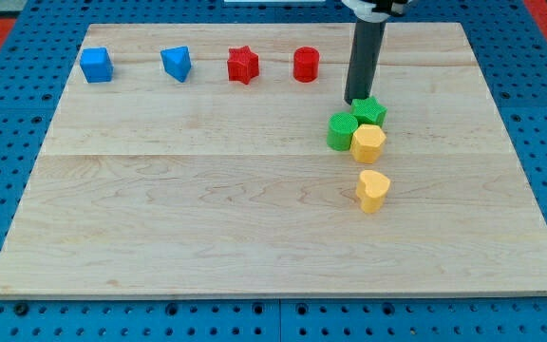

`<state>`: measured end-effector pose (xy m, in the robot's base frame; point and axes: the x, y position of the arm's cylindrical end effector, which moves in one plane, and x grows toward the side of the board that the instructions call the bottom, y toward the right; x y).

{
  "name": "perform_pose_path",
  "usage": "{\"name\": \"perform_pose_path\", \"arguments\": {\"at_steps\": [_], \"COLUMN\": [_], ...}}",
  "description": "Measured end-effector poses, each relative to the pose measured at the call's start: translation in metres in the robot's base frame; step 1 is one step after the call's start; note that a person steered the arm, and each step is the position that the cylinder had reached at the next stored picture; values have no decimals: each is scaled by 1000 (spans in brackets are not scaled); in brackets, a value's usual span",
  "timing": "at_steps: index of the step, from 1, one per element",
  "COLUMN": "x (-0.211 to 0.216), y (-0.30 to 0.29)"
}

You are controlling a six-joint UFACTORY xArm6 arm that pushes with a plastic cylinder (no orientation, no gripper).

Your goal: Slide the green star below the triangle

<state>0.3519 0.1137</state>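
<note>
The green star (370, 110) lies right of centre on the wooden board (207, 209), touching a green round block (341, 131) on its lower left and a yellow hexagon (368, 143) below it. My tip (355, 100) rests at the star's upper left edge, touching or nearly touching it. The blue triangle-like block (176, 63) sits far off at the view's top left.
A blue cube (96, 65) is at the top left corner. A red star (242, 65) and a red cylinder (306, 64) stand along the top. A yellow heart (372, 189) lies below the yellow hexagon. Blue perforated table surrounds the board.
</note>
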Motion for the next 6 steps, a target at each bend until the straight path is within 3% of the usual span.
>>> {"name": "perform_pose_path", "arguments": {"at_steps": [1,2,3,6], "x": [-7,21,25,47], "y": [39,89,43,-174]}}
